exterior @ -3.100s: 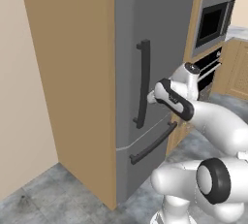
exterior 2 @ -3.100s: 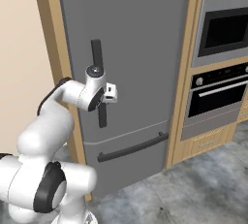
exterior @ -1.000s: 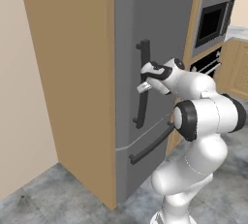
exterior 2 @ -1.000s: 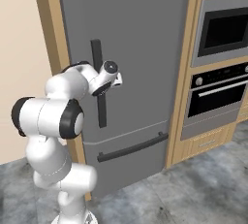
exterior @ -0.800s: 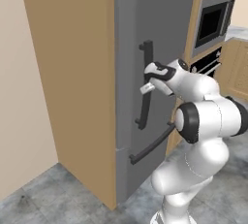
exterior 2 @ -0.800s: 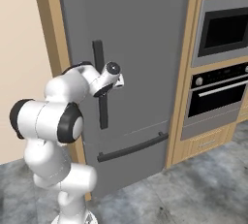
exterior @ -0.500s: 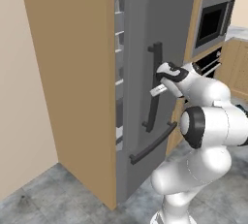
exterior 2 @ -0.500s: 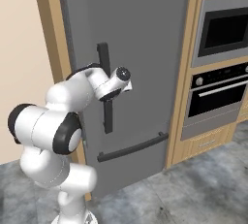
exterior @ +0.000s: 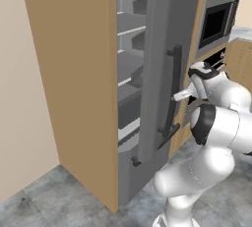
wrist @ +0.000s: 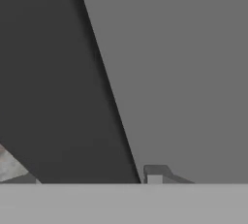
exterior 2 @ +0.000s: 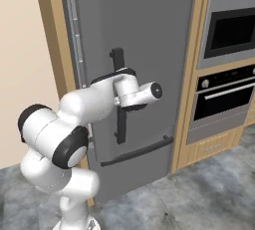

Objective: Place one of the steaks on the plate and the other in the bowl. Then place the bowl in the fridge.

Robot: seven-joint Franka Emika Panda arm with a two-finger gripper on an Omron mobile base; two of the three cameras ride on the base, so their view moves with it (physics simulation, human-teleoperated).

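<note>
Fridge count: one tall grey fridge (exterior: pixel 133 73) clad in tan wood-coloured panels, upper door (exterior 2: pixel 144 50) swung partly open at the left base view, grey shelves (exterior: pixel 129 66) visible inside. One long black vertical door handle (exterior: pixel 173 86), one black horizontal drawer handle (exterior 2: pixel 137 152) below. One white arm's two-finger gripper (exterior: pixel 182 95) right at the vertical handle's mid-height; cannot tell how wide the fingers stand or whether clasping the bar. Two black-glass built-in ovens (exterior 2: pixel 230 35) stacked at right.

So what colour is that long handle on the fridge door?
Black handle, clearest in the right base view.
</note>
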